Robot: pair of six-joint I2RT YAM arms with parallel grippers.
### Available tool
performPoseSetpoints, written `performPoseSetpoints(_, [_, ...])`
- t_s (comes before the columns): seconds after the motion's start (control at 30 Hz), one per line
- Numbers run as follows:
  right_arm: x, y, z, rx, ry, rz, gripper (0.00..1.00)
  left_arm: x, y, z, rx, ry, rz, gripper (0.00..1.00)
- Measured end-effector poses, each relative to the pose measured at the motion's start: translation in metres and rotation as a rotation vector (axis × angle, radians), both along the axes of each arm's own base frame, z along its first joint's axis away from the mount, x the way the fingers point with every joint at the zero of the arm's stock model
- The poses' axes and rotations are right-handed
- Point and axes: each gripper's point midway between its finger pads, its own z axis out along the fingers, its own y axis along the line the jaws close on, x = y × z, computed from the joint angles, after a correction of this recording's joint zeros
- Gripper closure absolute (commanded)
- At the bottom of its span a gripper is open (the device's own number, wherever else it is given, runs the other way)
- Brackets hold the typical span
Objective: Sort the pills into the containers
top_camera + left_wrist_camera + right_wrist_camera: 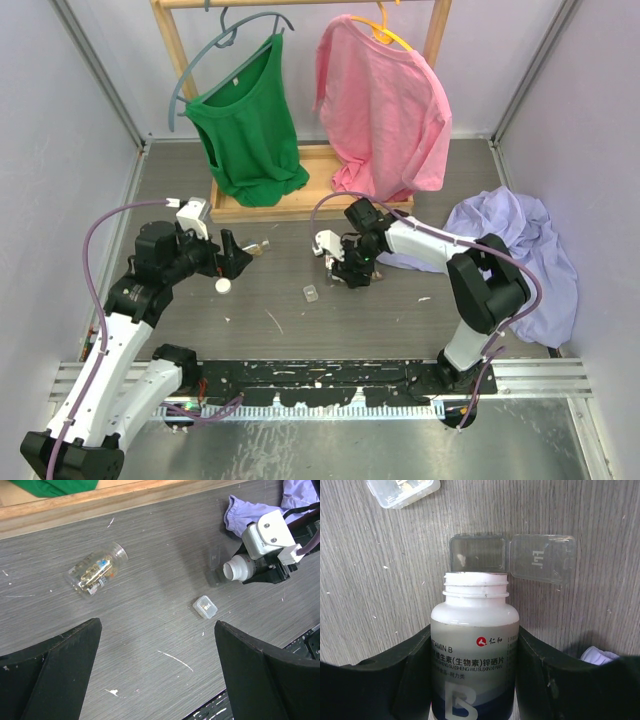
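Observation:
My right gripper [475, 652] is shut on a white vitamin bottle [475, 615] with no cap. The bottle's open mouth points at a tiny clear container [477, 554] whose lid [542, 557] is flipped open beside it. Nearby lies a closed clear container [402, 490], also visible as the closed container [205, 606] in the left wrist view. A clear bottle [97, 570] holding mixed pills lies on its side ahead of my left gripper [160, 680]. That gripper hovers open above bare table with nothing between its fingers. In the top view my left gripper [235, 255] and right gripper [350, 268] are apart.
A white cap [222, 286] lies near the left gripper. A wooden rack [300, 205] with a green shirt [248, 125] and a pink shirt [385, 105] stands at the back. A lilac cloth [520, 250] lies at the right.

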Motion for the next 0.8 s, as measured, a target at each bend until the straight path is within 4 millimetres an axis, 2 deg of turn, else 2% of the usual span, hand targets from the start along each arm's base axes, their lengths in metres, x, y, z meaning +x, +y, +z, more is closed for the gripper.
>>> performPoseSetpoints(0.8, [0.0051, -0.0007, 0.0037, -0.11, -0.075, 0.016, 0.99, -0.0002, 0.0001, 0.0005, 0.0, -0.002, 0.0, 0.02])
